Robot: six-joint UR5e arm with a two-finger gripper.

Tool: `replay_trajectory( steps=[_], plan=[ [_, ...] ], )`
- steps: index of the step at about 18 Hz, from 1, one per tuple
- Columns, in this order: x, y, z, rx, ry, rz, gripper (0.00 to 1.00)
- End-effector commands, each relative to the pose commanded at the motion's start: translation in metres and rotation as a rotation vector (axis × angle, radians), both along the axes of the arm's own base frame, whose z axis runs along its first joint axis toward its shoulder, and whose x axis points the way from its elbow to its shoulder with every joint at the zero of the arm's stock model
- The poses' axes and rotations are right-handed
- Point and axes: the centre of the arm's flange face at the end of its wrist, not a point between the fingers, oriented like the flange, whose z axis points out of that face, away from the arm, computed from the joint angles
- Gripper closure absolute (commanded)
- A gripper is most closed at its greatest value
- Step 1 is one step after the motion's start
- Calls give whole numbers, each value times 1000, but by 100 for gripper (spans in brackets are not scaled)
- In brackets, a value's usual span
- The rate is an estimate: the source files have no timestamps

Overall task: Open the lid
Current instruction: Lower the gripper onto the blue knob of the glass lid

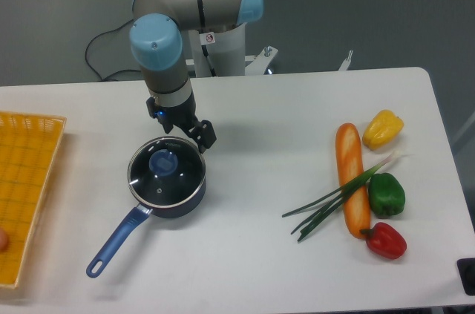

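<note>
lid (165, 171): round clear glass, metal rim, blue knob, seated on pan (130, 214) | gripper (194, 133): above rim, fingers apart, empty | writing: unreadable

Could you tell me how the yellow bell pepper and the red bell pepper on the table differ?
The yellow bell pepper lies farthest back in the vegetable group, beside the top of the orange baguette; the red bell pepper lies nearest the front, at the baguette's lower end. They differ in colour. Both rest on the white table, untouched.
</note>
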Motion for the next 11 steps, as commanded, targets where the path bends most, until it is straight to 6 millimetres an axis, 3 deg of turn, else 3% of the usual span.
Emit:
replay_trajectory(
  steps=[7,11],
  plan=[
    [17,9,-7,-3,-12,4,0],
    [17,14,-11,6,-13,16,0]
  ],
)
